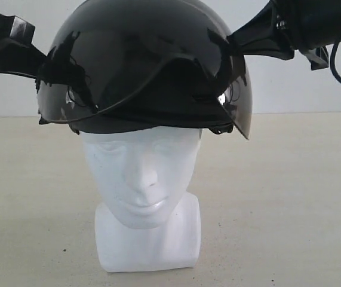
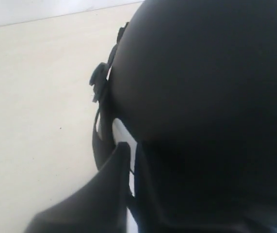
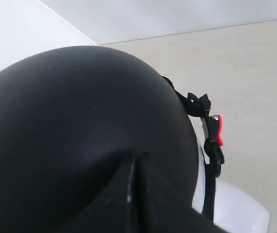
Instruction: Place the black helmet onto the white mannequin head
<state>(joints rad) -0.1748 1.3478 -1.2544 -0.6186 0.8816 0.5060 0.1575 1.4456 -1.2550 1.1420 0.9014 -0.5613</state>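
Observation:
The black helmet (image 1: pixel 146 54) sits low over the crown of the white mannequin head (image 1: pixel 140 173), its smoky visor (image 1: pixel 236 107) raised above the face. My left gripper (image 1: pixel 46 66) presses its tip against the helmet's left side. In the left wrist view its fingers (image 2: pixel 119 160) stand nearly together beside the dark shell (image 2: pixel 201 73), with a sliver of white head (image 2: pixel 121 131) behind. My right gripper (image 1: pixel 233 43) touches the right side. In the right wrist view it (image 3: pixel 136 158) is shut, tips against the shell (image 3: pixel 70 121).
The head stands on a beige tabletop (image 1: pixel 289 209) in front of a white wall (image 1: pixel 301 84). Chin straps hang loose: a buckle (image 2: pixel 99 82) on one side, a red-tabbed clasp (image 3: pixel 218 131) on the other, above the white neck base (image 3: pixel 230 208).

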